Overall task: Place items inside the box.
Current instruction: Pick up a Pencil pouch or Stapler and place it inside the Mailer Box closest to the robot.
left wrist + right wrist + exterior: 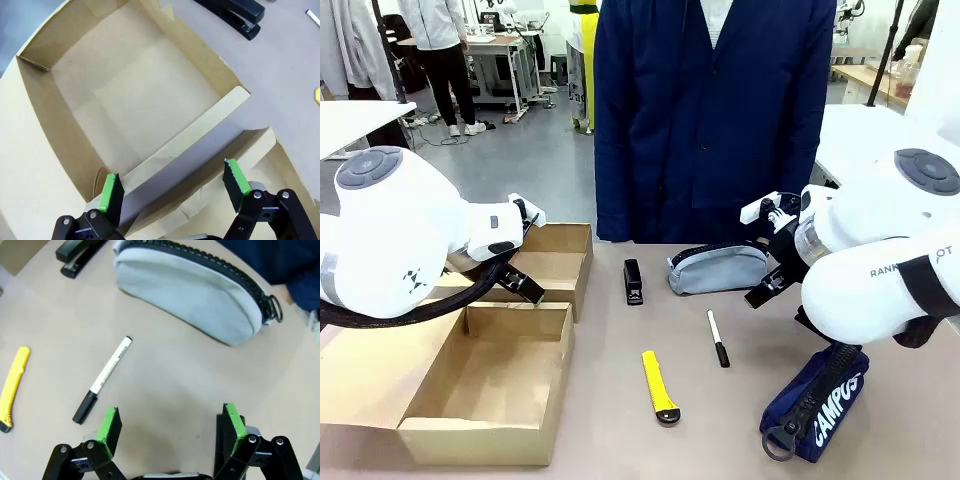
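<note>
"CAMPUS" in white on navy zip pouch (817,405), "RANK" on right arm (880,292)

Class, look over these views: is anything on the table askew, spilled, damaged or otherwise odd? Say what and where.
Nothing is spilled. One cardboard box has ragged, creased edges along its inner flap. The navy CAMPUS pouch lies slanted, its far end hidden behind the right arm.

A gap separates the two boxes below the left claw (172,181).
</note>
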`<state>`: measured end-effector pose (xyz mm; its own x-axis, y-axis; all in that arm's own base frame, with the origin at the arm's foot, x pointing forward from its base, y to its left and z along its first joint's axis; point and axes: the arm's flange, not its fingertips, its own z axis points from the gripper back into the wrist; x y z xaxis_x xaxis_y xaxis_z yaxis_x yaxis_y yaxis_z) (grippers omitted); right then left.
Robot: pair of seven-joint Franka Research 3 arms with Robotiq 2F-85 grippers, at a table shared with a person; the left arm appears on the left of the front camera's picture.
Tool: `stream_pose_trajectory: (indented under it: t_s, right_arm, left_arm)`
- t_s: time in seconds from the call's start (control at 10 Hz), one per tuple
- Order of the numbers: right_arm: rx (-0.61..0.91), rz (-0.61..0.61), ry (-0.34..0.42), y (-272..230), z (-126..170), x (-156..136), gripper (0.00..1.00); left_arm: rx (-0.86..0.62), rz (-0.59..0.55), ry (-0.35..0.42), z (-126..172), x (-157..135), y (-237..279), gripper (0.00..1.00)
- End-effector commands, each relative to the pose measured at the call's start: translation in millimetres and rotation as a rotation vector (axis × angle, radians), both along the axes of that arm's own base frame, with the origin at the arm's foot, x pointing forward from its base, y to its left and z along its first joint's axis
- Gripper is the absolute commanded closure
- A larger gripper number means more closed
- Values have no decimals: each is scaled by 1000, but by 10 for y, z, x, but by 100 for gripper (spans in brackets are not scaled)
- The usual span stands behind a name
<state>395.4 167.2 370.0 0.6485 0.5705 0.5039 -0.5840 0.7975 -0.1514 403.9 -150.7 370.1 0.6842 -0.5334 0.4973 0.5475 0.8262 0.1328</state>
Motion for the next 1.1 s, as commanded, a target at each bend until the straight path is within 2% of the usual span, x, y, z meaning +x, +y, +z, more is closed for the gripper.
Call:
stream_pose_trajectory:
  t_s: [0.0,1.0]
  right_arm:
    - [0,0,0,0,0,0,0]
    - [0,0,0,0,0,0,0]
  left_arm:
    - [0,0,0,0,0,0,0]
    - [0,0,0,0,0,0,0]
